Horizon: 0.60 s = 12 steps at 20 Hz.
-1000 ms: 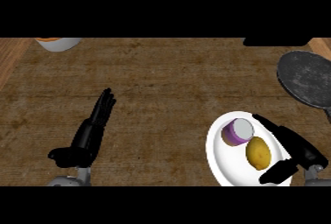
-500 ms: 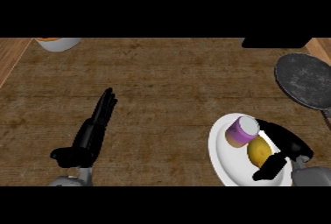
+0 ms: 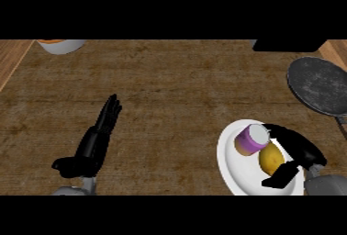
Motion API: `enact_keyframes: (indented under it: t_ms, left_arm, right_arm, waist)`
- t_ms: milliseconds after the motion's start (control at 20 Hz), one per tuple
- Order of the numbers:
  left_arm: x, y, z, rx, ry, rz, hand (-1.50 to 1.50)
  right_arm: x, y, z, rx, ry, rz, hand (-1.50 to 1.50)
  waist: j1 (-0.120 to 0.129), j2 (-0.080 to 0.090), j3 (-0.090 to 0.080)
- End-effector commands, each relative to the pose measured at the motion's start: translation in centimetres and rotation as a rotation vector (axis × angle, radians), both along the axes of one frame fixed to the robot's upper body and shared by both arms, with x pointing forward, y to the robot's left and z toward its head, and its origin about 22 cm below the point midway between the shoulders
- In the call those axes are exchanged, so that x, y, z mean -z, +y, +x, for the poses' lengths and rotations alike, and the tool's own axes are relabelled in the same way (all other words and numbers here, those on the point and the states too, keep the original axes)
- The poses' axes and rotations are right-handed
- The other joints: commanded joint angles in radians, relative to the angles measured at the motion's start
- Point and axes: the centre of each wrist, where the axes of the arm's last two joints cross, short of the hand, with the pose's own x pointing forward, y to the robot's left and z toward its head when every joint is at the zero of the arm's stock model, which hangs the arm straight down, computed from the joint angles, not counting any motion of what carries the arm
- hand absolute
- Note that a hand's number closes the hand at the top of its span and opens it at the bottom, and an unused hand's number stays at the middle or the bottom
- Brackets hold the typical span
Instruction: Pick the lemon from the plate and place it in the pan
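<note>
— Where is the lemon (image 3: 271, 158) sitting?

— On the white plate (image 3: 230, 158) at about four o'clock on the counter (image 3: 169, 92), just beside a purple-banded can (image 3: 251, 139) that stands at its eleven o'clock. The pan (image 3: 318, 85) lies at the plate's one o'clock, apart from it.

— And the right hand (image 3: 298, 151)?

— It curves round the lemon's right side, fingers over the top and thumb low at five o'clock. It looks closed on the fruit, though the contact itself is hard to make out.

— How should the lemon handle?

— Light, firm and rounded, I judge, with a smooth rind that could roll or slip. Taking it across its middle seems safest.

— What is hidden?

— The lemon's right flank is behind the fingers, the pan's handle runs out of view, and the plate's lower rim is cut off.

— The left hand (image 3: 92, 147)?

— At eight o'clock, fingers straight and together, resting idle.
</note>
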Motion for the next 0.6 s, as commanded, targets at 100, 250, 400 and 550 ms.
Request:
enact_keyframes:
  t_ms: [100, 250, 400, 550]
  left_arm:
    - [-0.7, 1.2, -0.4, -0.014, 0.005, 0.011, 0.00]
    - [0.4, -0.6, -0.8, 0.001, 0.009, -0.004, 0.00]
    - [0.5, 0.2, 0.1, 0.024, -0.009, 0.006, 0.00]
    - [-0.3, -1.4, 0.0, 0.016, 0.009, 0.007, 0.00]
  right_arm:
    - [0.1, -1.8, -0.8, 0.047, -0.094, -0.018, 1.50]
    - [-1.1, 1.3, 1.1, 0.152, -0.183, -0.042, 1.50]
    - [-4.1, 5.9, 5.7, 0.279, -0.263, -0.099, 1.50]
    - [-6.5, 10.9, 7.7, 0.399, -0.324, -0.152, 1.50]
  waist:
    - [-0.001, 0.016, 0.022]
    - [0.001, 0.016, 0.022]
    - [0.019, 0.020, 0.021]
    - [0.024, 0.017, 0.021]
